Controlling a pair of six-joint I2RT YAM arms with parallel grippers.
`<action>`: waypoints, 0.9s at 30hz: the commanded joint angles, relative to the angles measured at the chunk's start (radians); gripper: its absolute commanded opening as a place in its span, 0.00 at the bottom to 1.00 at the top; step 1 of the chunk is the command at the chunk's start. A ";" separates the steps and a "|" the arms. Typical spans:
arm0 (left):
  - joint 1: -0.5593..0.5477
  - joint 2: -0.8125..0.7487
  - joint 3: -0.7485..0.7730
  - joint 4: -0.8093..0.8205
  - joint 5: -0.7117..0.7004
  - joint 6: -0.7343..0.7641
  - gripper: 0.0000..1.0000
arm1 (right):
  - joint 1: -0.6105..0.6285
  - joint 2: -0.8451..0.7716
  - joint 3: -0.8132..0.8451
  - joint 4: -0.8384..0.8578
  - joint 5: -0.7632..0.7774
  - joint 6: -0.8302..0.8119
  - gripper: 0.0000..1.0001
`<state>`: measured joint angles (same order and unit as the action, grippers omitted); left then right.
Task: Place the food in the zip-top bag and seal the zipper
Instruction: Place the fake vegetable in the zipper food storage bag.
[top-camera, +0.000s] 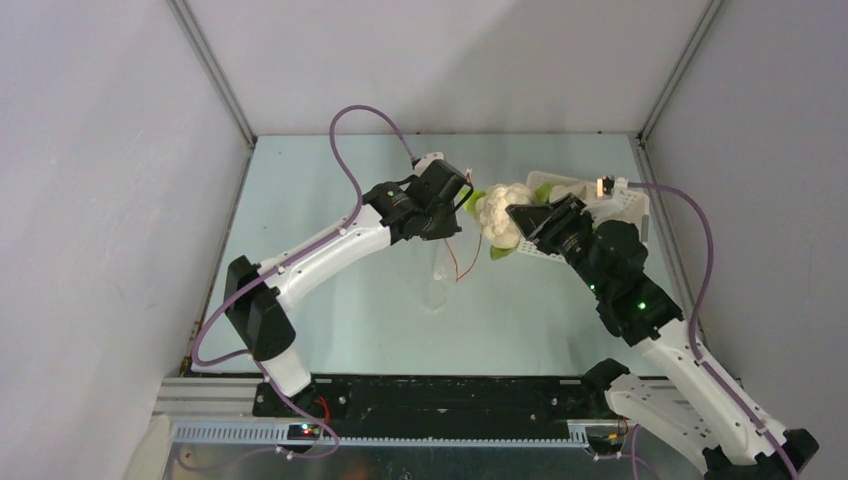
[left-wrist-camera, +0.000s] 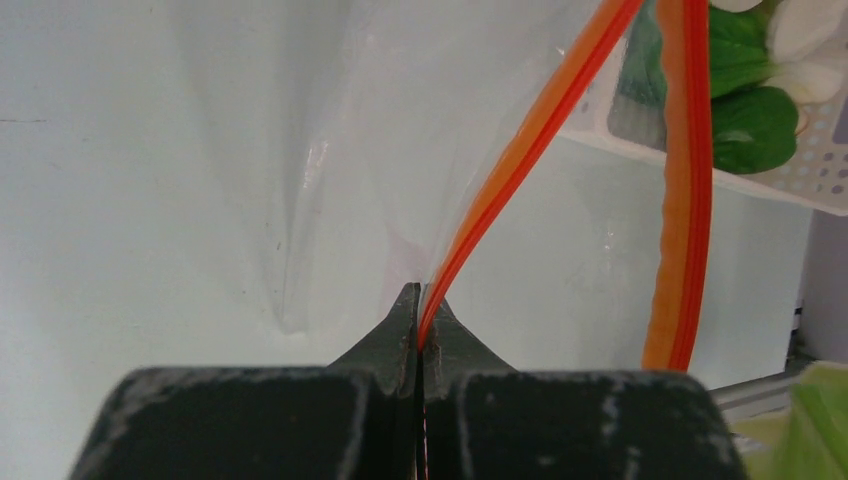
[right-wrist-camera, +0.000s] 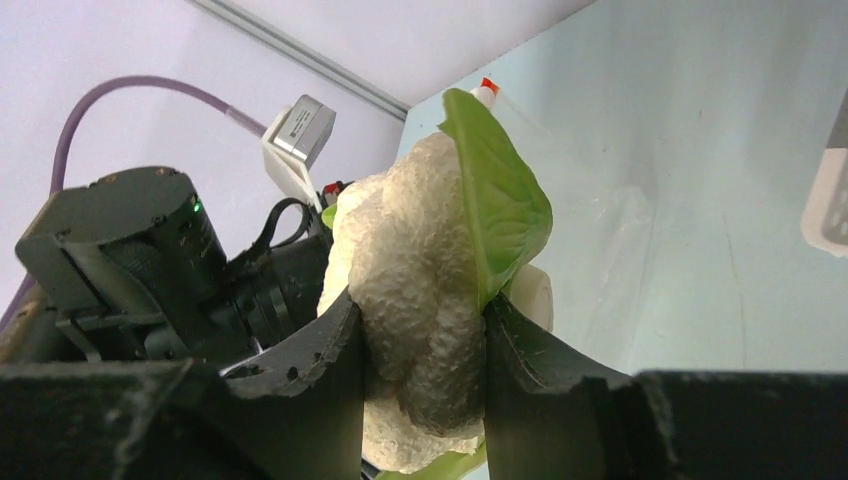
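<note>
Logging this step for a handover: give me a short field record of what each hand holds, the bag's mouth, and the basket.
left hand: shut on the thin orange-red zipper strip of the clear crinkly plastic bag, which hangs from it
right hand: shut on a cream-white bumpy toy vegetable with a green leaf, raised near the left hand
bag mouth: unsealed, the two strips spread apart
white perforated plastic basket: at the right rear, green leafy pieces inside
</note>
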<state>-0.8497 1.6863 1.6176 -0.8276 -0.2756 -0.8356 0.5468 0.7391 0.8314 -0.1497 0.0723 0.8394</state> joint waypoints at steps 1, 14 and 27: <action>-0.004 -0.026 0.001 0.047 0.014 -0.051 0.00 | 0.065 0.043 0.005 0.127 0.178 0.088 0.00; -0.021 -0.006 0.012 0.038 0.008 -0.056 0.00 | 0.111 0.087 0.005 0.315 0.281 0.153 0.00; -0.023 -0.004 0.002 0.047 0.008 -0.062 0.00 | 0.120 0.194 -0.002 0.309 0.198 0.216 0.00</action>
<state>-0.8680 1.6867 1.6176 -0.7994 -0.2592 -0.8780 0.6567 0.9382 0.8249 0.1211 0.2718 1.0309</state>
